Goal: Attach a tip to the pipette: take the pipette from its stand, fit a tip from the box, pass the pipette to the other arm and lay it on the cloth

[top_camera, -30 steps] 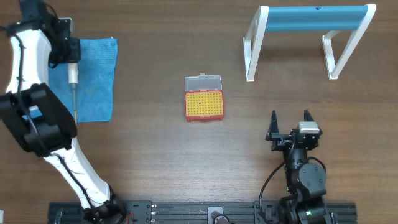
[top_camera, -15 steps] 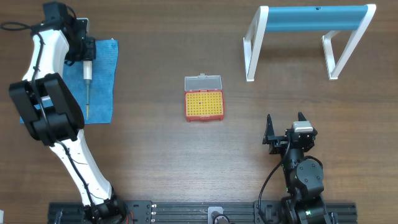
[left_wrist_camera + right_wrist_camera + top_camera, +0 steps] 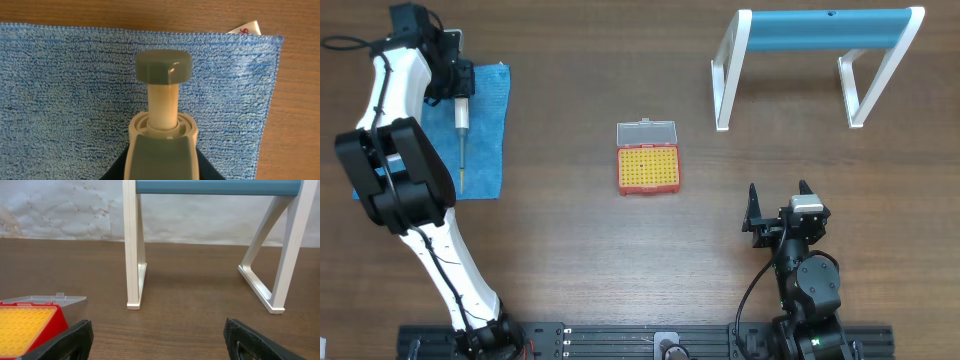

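Pipette in your left gripper, over the cloth.
Your left gripper [image 3: 448,78] is clamped on the pipette [image 3: 462,118] near its upper end, and the left wrist view shows the grey plunger knob standing out above the body with the blue cloth [image 3: 488,110] behind it. The pipette's thin end points toward your side of the table [image 3: 570,250], along the cloth. You cannot tell whether the pipette touches the cloth. Your right gripper [image 3: 780,208] hovers low near its base, fingers apart and holding nothing, facing the stand [image 3: 825,28]. The box [image 3: 647,168] sits mid-table, lid open, well apart from both grippers.
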Robot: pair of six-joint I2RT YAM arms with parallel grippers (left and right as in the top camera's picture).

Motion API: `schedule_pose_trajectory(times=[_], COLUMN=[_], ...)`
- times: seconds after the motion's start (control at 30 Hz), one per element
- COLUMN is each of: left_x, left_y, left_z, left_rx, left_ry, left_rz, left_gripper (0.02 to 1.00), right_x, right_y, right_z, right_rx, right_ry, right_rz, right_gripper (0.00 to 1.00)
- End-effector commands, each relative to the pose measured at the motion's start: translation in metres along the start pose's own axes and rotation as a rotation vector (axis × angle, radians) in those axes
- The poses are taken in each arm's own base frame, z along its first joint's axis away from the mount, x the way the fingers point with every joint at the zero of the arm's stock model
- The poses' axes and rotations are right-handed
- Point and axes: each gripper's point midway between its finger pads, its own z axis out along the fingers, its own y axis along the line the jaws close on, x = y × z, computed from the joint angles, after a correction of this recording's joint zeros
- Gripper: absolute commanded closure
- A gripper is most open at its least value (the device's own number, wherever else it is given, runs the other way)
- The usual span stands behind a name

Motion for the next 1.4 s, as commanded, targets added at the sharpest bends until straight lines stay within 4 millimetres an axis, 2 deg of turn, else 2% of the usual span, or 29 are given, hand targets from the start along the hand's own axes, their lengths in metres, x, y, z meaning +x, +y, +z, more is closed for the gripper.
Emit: schedule_pose_trajectory(times=[0.03,0.17,0.2,0.53,0.63,0.73,0.8,0.87,0.97,1.03,1.07,1.1,1.13,1.2,1.23,1.3,1.33,1.37,1.4], left_x=[-0.009,-0.014,-0.015,-0.018,-0.016,-0.018,-0.024,-0.032,-0.041,-0.044,-0.043,-0.040,-0.037,-0.021,-0.002,0.023,0.028,0.038,0.047], left_y=[0.002,0.003,0.003,0.003,-0.002,-0.005,-0.005,-0.006,-0.009,-0.014,-0.017,-0.020,-0.022,-0.026,-0.027,-0.032,-0.035,-0.045,-0.049], left_z=[0.003,0.003,0.003,0.003,0.002,-0.006,-0.020,-0.043,-0.096,-0.150,-0.187,-0.211,-0.234,-0.284,-0.310,-0.342,-0.359,-0.393,-0.417], left_rx=[0.005,0.001,0.001,0.001,0.030,0.045,0.041,0.034,0.022,0.010,0.001,-0.006,-0.014,-0.051,-0.089,-0.104,-0.101,-0.106,-0.118], left_ry=[-0.027,-0.049,-0.050,-0.064,-0.058,-0.065,-0.091,-0.128,-0.197,-0.264,-0.313,-0.345,-0.375,-0.426,-0.429,-0.439,-0.482,-0.566,-0.626], left_rz=[-0.017,-0.014,-0.014,-0.013,-0.021,-0.036,-0.036,-0.032,-0.023,-0.013,-0.007,-0.003,0.012,0.048,0.070,0.080,0.064,0.078,0.084], left_gripper=[0.779,0.728,0.625,0.608,0.378,0.029,0.020,0.020,0.020,0.020,0.020,0.020,0.020,0.020,0.020,0.020,0.020,0.020,0.020], right_x=[-0.001,-0.006,-0.008,-0.018,-0.018,-0.018,-0.018,-0.018,-0.016,-0.005,0.008,0.015,0.013,0.014,0.014,0.014,0.014,0.014,0.014], right_y=[0.003,0.003,0.003,0.003,0.004,0.004,0.004,0.004,0.004,0.004,0.004,0.004,0.004,0.004,0.004,0.004,0.004,0.004,0.004], right_z=[0.000,0.000,0.000,-0.001,-0.001,-0.001,-0.001,-0.001,-0.001,0.000,0.000,-0.001,0.000,0.000,0.000,0.000,0.000,0.000,0.000], right_rx=[-0.018,-0.018,-0.018,-0.019,-0.022,-0.022,-0.022,-0.022,-0.021,-0.021,-0.021,-0.021,-0.020,-0.020,-0.020,-0.020,-0.020,-0.020,-0.020], right_ry=[-0.005,-0.027,-0.035,-0.075,-0.075,-0.075,-0.075,-0.074,-0.067,-0.023,0.028,0.058,0.052,0.053,0.053,0.053,0.053,0.053,0.053], right_rz=[0.016,0.019,0.020,0.027,0.027,0.026,0.026,0.026,0.025,0.019,0.011,0.006,0.007,0.007,0.007,0.007,0.007,0.007,0.007], right_gripper=[0.143,0.143,0.143,0.141,0.143,0.143,0.143,0.143,0.143,0.143,0.143,0.143,0.143,0.143,0.143,0.141,0.143,0.143,0.143])
